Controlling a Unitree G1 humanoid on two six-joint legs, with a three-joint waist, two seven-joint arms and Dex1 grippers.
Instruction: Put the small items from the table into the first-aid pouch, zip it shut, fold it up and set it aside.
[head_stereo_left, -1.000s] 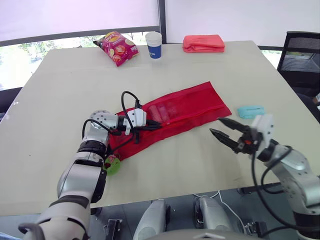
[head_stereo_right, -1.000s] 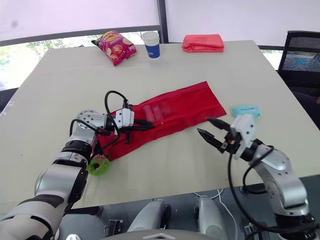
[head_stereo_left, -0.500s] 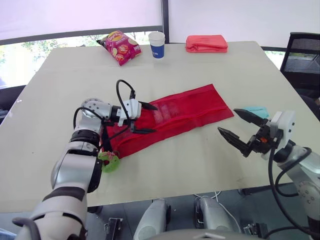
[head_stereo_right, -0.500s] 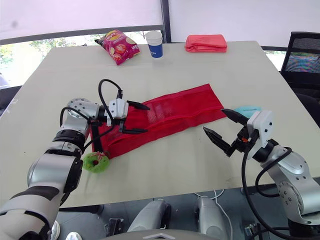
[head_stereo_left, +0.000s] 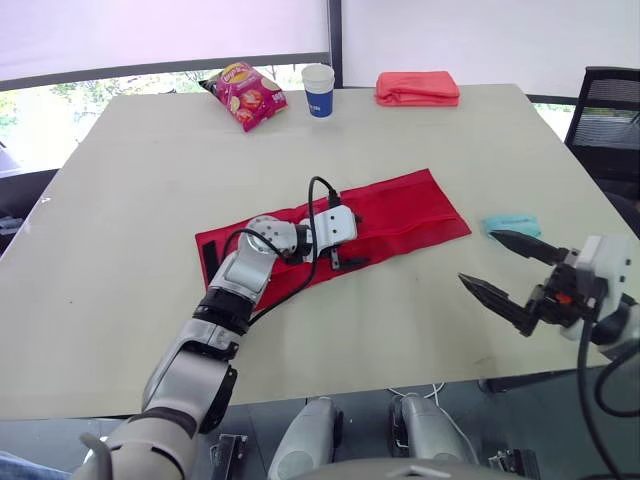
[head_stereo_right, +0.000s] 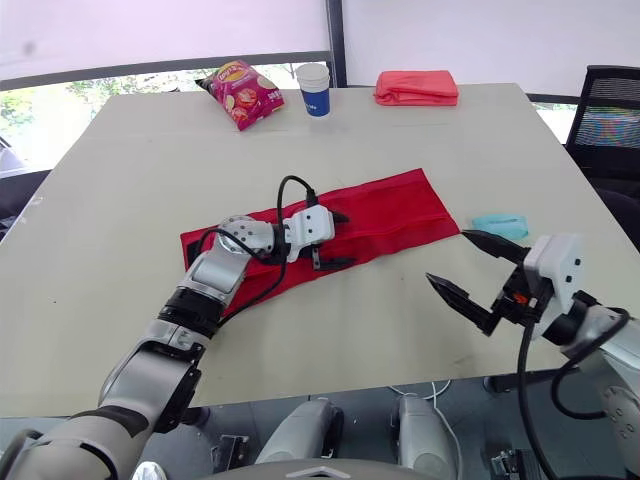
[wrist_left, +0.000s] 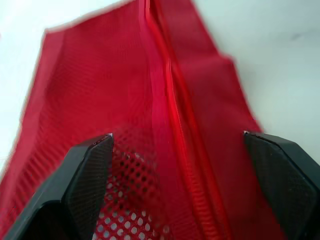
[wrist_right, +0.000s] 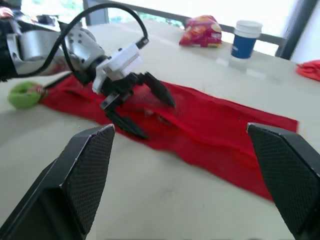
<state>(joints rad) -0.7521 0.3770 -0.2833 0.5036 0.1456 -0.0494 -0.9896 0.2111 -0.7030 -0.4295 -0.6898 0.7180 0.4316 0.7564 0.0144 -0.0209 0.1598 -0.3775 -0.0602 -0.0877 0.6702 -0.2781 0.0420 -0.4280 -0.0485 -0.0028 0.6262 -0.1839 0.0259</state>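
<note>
Our left gripper (head_stereo_left: 350, 240) sits over the red pouch (head_stereo_left: 415, 205) in the middle of the table (head_stereo_left: 140, 190), fingers spread wide, gripping nothing. Our right gripper (head_stereo_left: 477, 258) hangs over the table's right side, fingers far apart, empty.

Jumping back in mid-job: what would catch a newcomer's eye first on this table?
The long red mesh pouch lying flat across the middle of the table, with the left claw open over it. Next, the right claw, wide open near the table's right edge, close to a small light-blue item.
</note>
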